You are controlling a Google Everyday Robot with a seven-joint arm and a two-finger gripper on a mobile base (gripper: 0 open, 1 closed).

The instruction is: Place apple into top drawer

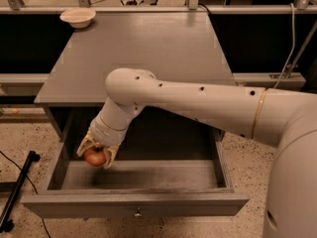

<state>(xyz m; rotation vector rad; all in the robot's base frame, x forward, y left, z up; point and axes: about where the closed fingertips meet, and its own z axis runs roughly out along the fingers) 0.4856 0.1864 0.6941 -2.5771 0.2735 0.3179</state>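
**Tool** [97, 157]: two pale fingers [111, 154] on a white arm [198, 100]. The arm reaches across from the right and bends down past the near edge of the table [148, 48]. The fingers are closed round the apple, one on each side.

**Apple** [93, 157]: red with yellowish patches. It is held in the tool below the table's near edge, toward the near left corner, over the left part of the open drawer.

**Top drawer** [133, 205]: grey, pulled out from under the near edge. It has a flat front panel with a small metal knob [137, 213] at its centre.

**Bowl** [78, 17]: pale and shallow, at the far left corner.

**Black stand** [17, 192]: on the speckled floor, left of the drawer.
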